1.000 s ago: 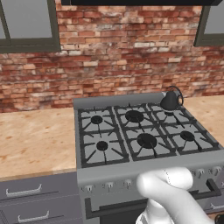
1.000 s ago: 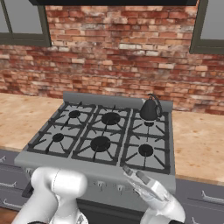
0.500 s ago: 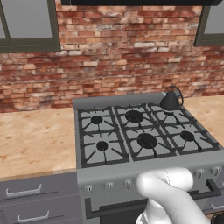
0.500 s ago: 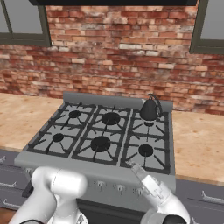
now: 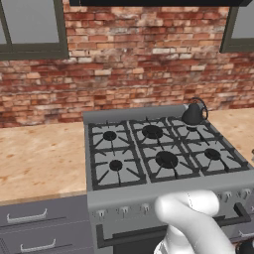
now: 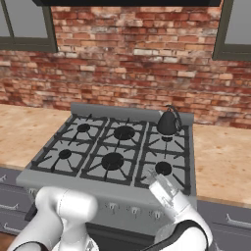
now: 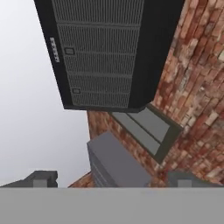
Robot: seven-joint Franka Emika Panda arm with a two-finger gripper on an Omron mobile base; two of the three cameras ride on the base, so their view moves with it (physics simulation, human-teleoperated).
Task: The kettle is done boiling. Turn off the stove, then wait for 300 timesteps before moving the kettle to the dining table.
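Note:
The kettle [image 5: 193,114] [image 6: 167,123], small, dark and round with a thin wire handle, sits on the back right burner of the grey stove [image 5: 163,187] [image 6: 93,182]. A row of small knobs [image 5: 124,211] [image 6: 133,211] runs along the stove's front. My gripper [image 6: 156,178] is at the stove's front right corner, pointing upward and well short of the kettle. In the hand view the gripper [image 7: 113,179] is open, its fingertips [image 7: 42,178] far apart with nothing between them. The dining table is out of view.
Light wood counters [image 5: 39,158] [image 6: 223,162] flank the stove, with grey drawers [image 5: 34,223] under the left one. A brick wall [image 5: 139,64] and dark-framed windows [image 5: 30,30] stand behind. The black range hood [image 7: 100,52] hangs overhead.
In the right base view my hand has risen a little by the stove's front right corner. The kettle and stove have not moved.

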